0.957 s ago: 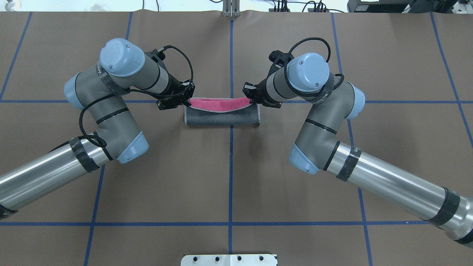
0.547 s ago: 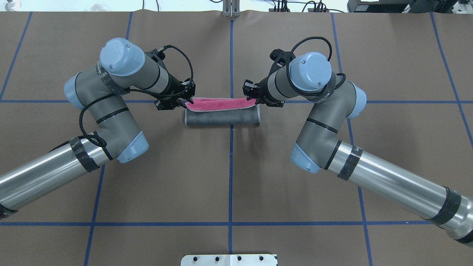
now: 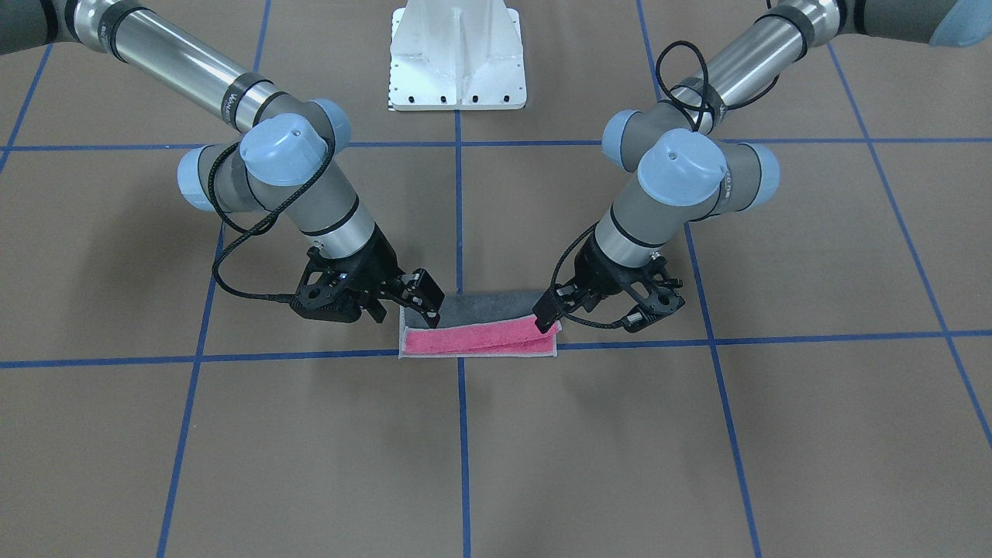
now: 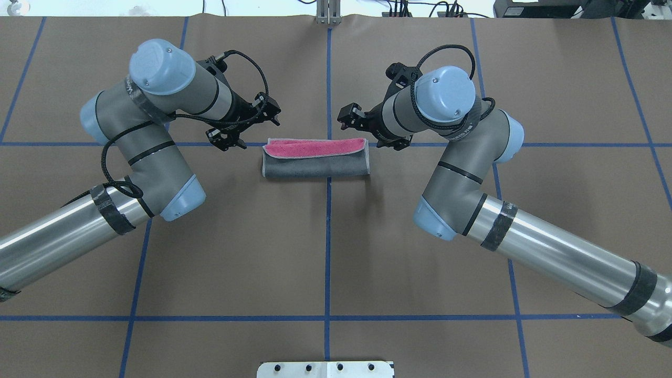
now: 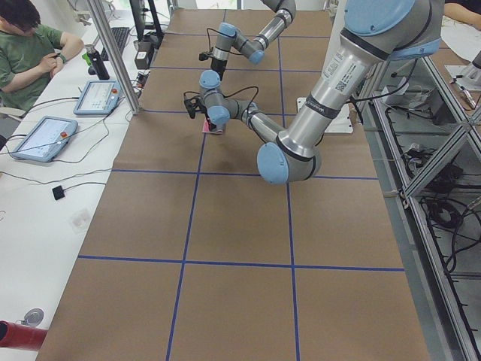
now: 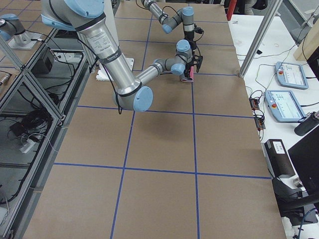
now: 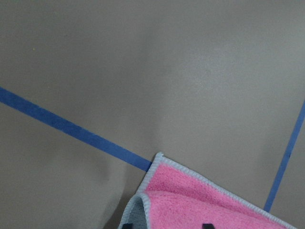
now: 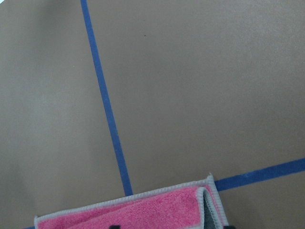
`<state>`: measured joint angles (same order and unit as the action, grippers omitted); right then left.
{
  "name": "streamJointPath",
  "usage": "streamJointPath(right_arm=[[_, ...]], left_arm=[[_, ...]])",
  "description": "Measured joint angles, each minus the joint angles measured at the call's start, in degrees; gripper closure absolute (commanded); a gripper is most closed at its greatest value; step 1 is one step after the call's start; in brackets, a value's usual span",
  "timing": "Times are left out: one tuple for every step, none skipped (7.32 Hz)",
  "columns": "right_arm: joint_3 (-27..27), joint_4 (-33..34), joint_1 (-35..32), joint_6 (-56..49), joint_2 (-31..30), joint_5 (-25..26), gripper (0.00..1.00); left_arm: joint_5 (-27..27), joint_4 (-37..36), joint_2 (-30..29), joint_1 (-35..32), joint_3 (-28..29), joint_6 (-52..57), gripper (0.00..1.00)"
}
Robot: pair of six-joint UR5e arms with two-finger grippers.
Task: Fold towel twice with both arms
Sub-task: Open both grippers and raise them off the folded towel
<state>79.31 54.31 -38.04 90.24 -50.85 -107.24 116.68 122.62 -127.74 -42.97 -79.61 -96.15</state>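
The towel (image 4: 316, 157) is laid flat on the bench (image 4: 236, 252), folded into a narrow strip. Its long axis is run left to right, parallel to the cross tape line (image 4: 577, 144) and square to the centre tape line (image 4: 327, 236), which is crossed at about the strip's middle. One short end is pointed toward each gripper. The dark grey face is shown on the near half, toward the base (image 3: 457, 54). A pink band is shown along the far edge, which is set on the cross tape line. Light grey edging is seen round both ends.

The left gripper (image 4: 245, 125) is held just off the towel's left end, on the far side, with fingers spread and nothing gripped. The right gripper (image 4: 370, 128) is held likewise off the right end, also spread and empty. In the overhead view both are seen apart from the cloth. In the front-facing view one finger of each is overlapped with a far corner, so contact cannot be told there.

In each wrist view a pink far corner is caught at the bottom edge. Stacked layers are seen at the right end and a grey underside at the left.

The left arm (image 4: 52, 247) and right arm (image 4: 567, 262) are reached in from the near corners.
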Motion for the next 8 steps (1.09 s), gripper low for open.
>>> streamJointPath(right_arm=[[0.12,0.05,0.01,0.50,0.14,-0.43,0.86],[0.26,0.07,0.01,0.77,0.10,-1.27,1.00],[0.35,0.05,0.01,0.79,0.01,-2.04,1.00],[0.37,0.12,0.13,0.66,-0.04,-2.47,1.00],[0.28,0.26,0.49,0.22,-0.10,-2.64,1.00],[-0.23,0.42,1.13,-0.96,-0.21,-2.69,1.00],[-1.18,0.54,1.60,-2.82,-0.29,-2.71,1.00],[-2.27,0.59,1.81,-4.44,-0.28,-2.71,1.00]], left_arm=[[0.34,-0.05,0.31,-0.09,-0.90,-0.04,0.86],[0.92,-0.13,0.52,-0.08,-1.72,-0.22,1.00],[1.29,-0.19,0.68,-0.07,-2.30,-0.30,1.00],[1.47,-0.26,1.00,-0.07,-2.94,-0.31,1.00],[1.84,-0.35,1.37,-0.12,-3.36,-0.22,1.00],[2.36,-0.39,1.58,-0.21,-3.51,-0.07,1.00],[2.61,-0.38,1.65,-0.31,-3.52,0.03,1.00],[2.73,-0.37,1.68,-0.48,-3.54,0.07,1.00]])
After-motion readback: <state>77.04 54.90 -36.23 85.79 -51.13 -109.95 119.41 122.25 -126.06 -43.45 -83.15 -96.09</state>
